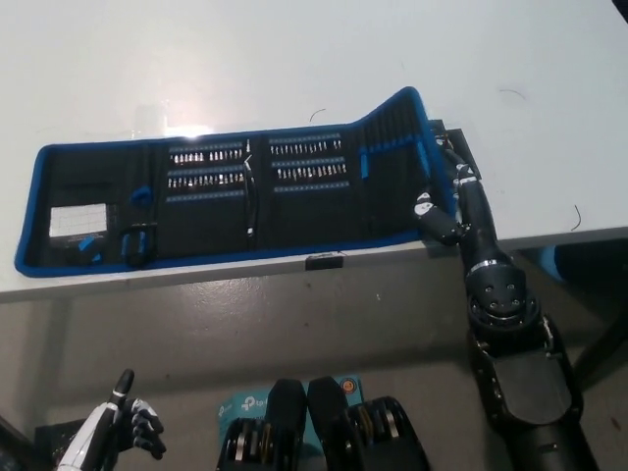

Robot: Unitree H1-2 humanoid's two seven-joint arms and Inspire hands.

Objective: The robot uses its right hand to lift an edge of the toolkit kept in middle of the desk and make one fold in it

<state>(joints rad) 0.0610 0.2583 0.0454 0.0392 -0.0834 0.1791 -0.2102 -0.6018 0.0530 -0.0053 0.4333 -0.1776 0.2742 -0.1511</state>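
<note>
A: Where do we put the toolkit [235,201]?
B: Mid-desk [294,69], unrolled, near the front edge, right end panel raised off the surface.
A: Right hand [449,196]?
B: At that raised end, fingers pinching its blue border. Left hand [132,427] rests low left, fingers loosely curled, holding nothing.

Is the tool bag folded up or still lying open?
Mostly open. The toolkit lies spread on the desk, rows of bits showing. Only its right end is raised, where the black right hand is.
</note>
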